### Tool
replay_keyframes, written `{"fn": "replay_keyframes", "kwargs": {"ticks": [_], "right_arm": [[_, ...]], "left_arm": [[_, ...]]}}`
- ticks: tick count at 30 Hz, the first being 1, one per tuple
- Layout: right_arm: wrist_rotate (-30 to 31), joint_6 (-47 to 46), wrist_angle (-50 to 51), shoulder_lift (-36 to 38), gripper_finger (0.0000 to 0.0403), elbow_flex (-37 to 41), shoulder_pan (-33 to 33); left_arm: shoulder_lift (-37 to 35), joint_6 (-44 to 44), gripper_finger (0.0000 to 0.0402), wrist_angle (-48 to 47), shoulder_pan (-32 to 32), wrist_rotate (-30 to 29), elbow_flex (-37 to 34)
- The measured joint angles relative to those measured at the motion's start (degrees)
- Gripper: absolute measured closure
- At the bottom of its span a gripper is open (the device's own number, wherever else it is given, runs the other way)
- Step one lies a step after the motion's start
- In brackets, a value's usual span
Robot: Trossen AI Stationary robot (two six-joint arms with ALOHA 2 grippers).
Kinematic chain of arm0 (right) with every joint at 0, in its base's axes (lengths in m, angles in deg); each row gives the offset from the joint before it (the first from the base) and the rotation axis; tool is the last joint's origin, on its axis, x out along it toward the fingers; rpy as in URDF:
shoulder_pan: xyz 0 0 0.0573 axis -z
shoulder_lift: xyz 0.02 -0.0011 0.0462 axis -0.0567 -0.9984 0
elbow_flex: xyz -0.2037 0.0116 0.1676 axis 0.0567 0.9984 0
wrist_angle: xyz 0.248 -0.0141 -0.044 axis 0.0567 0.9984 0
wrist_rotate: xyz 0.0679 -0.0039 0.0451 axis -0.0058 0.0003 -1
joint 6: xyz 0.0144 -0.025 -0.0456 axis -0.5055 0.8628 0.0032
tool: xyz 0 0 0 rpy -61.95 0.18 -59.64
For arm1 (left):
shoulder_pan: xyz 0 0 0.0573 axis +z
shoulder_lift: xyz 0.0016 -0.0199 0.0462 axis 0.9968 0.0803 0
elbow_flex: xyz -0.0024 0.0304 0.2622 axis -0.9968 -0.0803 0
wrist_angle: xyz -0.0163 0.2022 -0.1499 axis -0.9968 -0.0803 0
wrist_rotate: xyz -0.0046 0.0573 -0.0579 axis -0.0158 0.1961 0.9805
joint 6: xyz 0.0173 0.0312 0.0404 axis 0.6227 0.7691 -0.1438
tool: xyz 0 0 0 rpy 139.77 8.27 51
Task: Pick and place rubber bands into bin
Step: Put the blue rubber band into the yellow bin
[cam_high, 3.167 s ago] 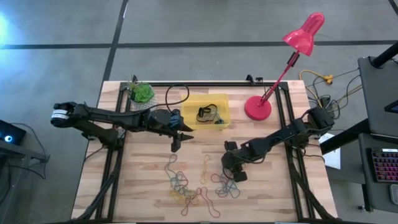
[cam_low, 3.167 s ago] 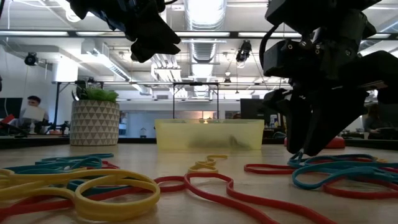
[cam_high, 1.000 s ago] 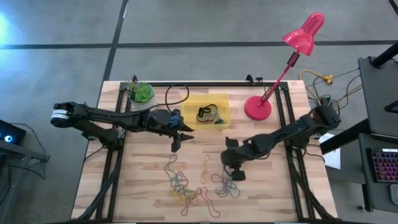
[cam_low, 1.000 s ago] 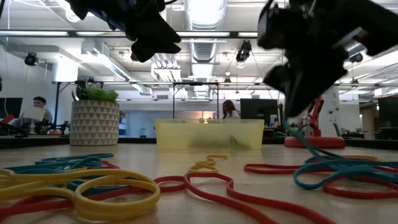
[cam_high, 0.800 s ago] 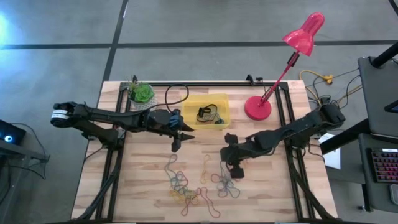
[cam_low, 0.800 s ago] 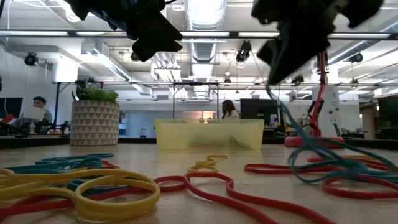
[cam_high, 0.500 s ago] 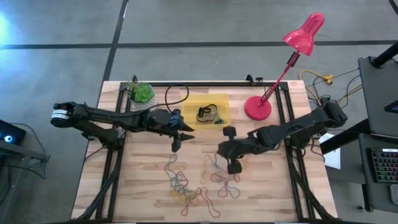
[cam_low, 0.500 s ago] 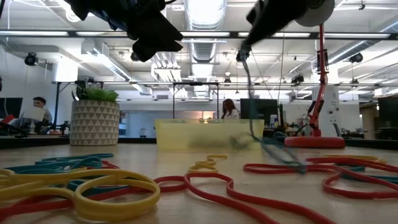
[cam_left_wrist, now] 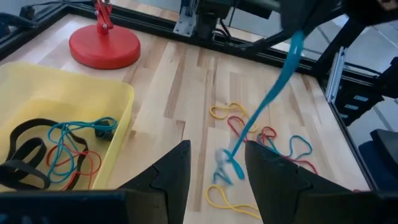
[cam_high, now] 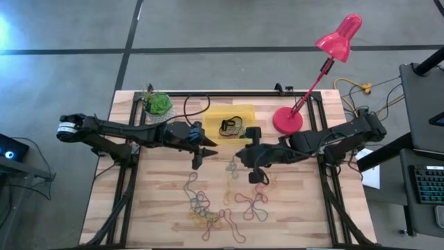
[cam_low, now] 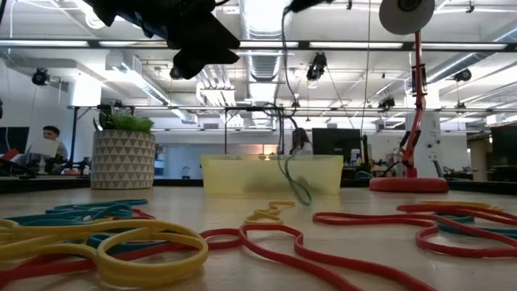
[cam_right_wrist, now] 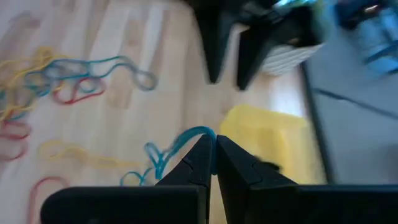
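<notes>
High view: the right gripper (cam_high: 244,157), fingers pinched on a blue rubber band (cam_high: 231,167), sits just short of the yellow bin (cam_high: 248,129).

Left wrist view: the left gripper (cam_left_wrist: 217,163) waits, fingers parted and empty. The dangling band could snag the bin's rim and spill outside.

My wooden table (cam_high: 159,208) carries the yellow bin (cam_high: 232,115), red lamp base (cam_high: 287,121), plant pot (cam_high: 157,105), and loose rubber bands (cam_high: 208,208).
</notes>
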Motion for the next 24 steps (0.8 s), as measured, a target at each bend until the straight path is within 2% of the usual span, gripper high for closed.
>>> {"fn": "replay_keyframes", "kwargs": {"ticks": [2, 12, 18, 20, 24], "right_arm": [[2.35, 1.06, 0.04, 0.39, 0.0395, -1.38, -0.55], [6.24, 4.46, 0.45, 3.45, 0.0395, -5.32, -1.46], [4.77, 2.73, 1.88, 2.35, 0.0395, -5.26, -1.50], [1.14, 3.54, 1.83, 1.91, 0.0395, -5.32, -1.46], [4.47, 3.17, 2.90, 1.63, 0.0395, -5.15, -1.61]], "left_arm": [[0.00, -0.02, 0.0265, 0.02, -0.19, 0.01, 0.00], [0.00, 0.17, 0.0265, -0.03, -0.31, 0.00, -0.09], [0.00, 0.21, 0.0265, -0.03, -0.31, 0.00, -0.11], [0.00, 0.21, 0.0265, 0.04, -0.31, 0.00, -0.13], [0.00, 0.23, 0.0265, 0.24, -0.29, -0.02, -0.16]]}}
